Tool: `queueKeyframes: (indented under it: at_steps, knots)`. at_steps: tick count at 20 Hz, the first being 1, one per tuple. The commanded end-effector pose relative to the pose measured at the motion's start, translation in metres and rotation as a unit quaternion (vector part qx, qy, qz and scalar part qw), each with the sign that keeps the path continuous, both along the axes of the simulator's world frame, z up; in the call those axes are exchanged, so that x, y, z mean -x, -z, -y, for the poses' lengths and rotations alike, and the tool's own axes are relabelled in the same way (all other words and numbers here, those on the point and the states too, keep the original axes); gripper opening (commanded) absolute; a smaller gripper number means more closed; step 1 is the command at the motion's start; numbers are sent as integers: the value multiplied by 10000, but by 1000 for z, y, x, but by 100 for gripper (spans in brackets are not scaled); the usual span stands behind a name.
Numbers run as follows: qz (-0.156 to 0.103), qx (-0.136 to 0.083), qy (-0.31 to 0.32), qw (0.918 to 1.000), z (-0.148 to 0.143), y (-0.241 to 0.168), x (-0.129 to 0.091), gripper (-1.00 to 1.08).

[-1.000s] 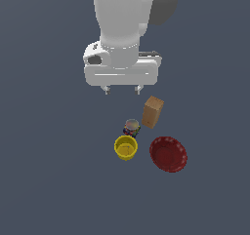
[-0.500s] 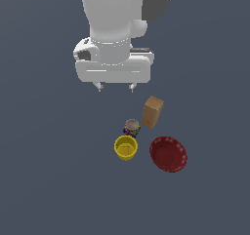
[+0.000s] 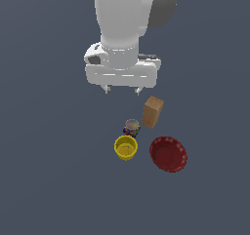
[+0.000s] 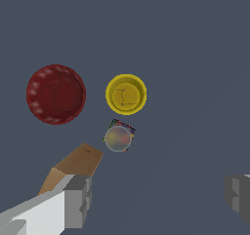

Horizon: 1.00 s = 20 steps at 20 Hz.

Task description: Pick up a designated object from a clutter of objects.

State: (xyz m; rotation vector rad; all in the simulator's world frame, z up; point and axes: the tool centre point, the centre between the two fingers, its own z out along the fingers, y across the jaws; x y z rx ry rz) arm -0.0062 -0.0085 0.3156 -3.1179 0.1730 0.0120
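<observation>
Gripper (image 3: 122, 89) hung above the clutter, fingers (image 4: 77, 201) spread wide, holding nothing, tan-brown box (image 3: 152, 111) stood upright on dark surface (image 3: 49, 180) beside multicoloured can (image 3: 131, 127), yellow cup (image 3: 126, 147) near can, dark red ridged bowl (image 3: 168, 153) just beyond.

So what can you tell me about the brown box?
The brown box is plain tan, like cardboard, with no print. It is taller than wide, the tallest thing in the group, and stands upright on the dark floor. Nothing touches it. The little can sits close beside it and the red bowl is nearby. The gripper hangs open above, apart from the box.
</observation>
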Motion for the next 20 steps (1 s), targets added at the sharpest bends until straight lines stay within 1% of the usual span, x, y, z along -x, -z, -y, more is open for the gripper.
queueKeyframes:
  at_steps: [1,10,20]
  knots:
    - [-3,7,127,9999,-9,7,2,100]
    - [-8,41,771,9970,-51,41,17,100]
    - [-5,75,1532,9882,-98,79,44,100]
